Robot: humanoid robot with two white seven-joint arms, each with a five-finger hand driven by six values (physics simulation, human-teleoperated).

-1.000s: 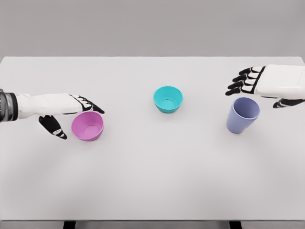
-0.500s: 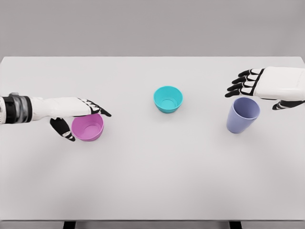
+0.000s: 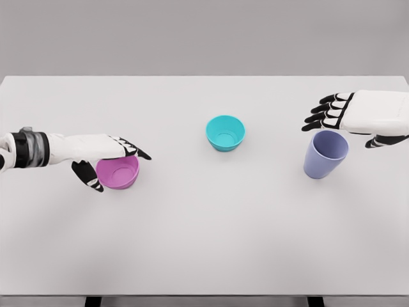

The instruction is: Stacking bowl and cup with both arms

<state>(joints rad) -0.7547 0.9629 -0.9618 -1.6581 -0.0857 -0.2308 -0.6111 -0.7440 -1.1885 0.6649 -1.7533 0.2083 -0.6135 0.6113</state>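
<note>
A pink bowl (image 3: 119, 174) sits upright on the left of the white table (image 3: 204, 243). My left hand (image 3: 112, 163) reaches over its far rim, fingers stretched across the top and thumb down at its left side, open and not closed on it. A teal bowl (image 3: 225, 133) stands at the table's middle, untouched. On the right stands a lavender cup (image 3: 324, 155). My right hand (image 3: 348, 121) hovers just above and behind the cup, fingers spread toward the left, thumb at the right, open.
Nothing else stands on the table. Its front edge runs along the bottom of the view, its far edge against a grey wall.
My left hand has slid to the right, further over the pink bowl, covering more of its rim. The right hand has hardly moved. Bowls and cup stayed in place.
</note>
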